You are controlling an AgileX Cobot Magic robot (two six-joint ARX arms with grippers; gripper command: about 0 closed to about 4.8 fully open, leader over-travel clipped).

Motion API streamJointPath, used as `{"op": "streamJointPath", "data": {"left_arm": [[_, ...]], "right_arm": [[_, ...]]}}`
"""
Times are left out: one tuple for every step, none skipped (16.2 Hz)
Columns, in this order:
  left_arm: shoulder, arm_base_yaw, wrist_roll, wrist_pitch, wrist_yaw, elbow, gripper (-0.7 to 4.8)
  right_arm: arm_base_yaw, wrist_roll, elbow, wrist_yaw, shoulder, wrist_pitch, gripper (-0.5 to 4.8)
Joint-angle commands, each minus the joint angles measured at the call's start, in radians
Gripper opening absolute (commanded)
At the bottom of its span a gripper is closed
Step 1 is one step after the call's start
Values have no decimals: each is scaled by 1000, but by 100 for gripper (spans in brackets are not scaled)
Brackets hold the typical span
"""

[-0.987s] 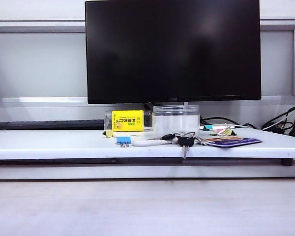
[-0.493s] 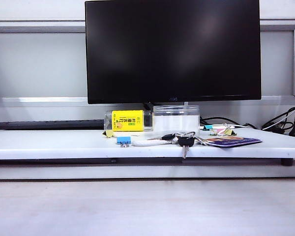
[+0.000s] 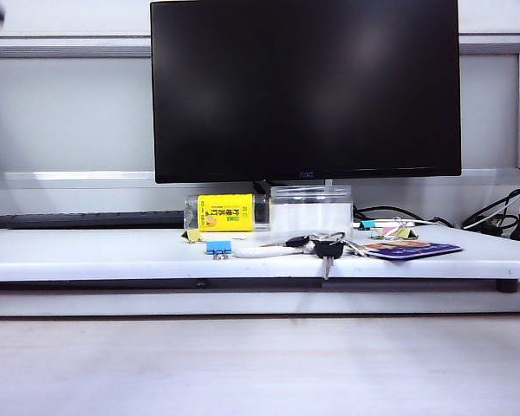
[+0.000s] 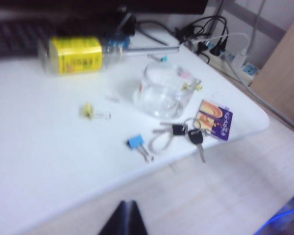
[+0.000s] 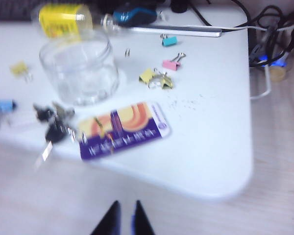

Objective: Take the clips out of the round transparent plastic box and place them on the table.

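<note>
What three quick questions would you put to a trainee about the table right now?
1. True or false: the left gripper is shut and empty, hanging out in front of the table edge.
2. Which lies nearest the round transparent plastic box? A: keys. B: pink clip. C: blue clip.
3. Does the right gripper, in front of the table near the card, hold anything?

Key: 1 true. 2 A. 3 No; only a narrow bare gap shows between its fingers.
</note>
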Motion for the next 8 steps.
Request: {"op": "streamJointPath", "data": {"left_arm": [[0, -1, -84, 176, 3, -99, 11], [0, -1, -116, 266, 8, -142, -6], [0, -1, -138, 362, 7, -187, -6], [0, -1, -140, 429, 2, -222, -6], [0, -1, -138, 460, -11, -245, -6], [0, -1, -131, 463, -32, -261, -6], [0, -1, -128, 462, -52, -277, -6], [0, -1, -128, 462, -67, -296, -6]], "right_arm": [[1, 75, -67, 1, 0, 243, -6], [1, 75, -100, 2, 0, 329, -6], [1, 75, -135, 2, 0, 406, -6], [1, 75, -167, 5, 0, 451, -6], [1, 75, -192, 9, 0, 466, -6], [1, 74, -220, 24, 0, 468, -6], [1, 74, -251, 34, 0, 470, -6], [1, 74, -278, 48, -1, 473, -6]]}}
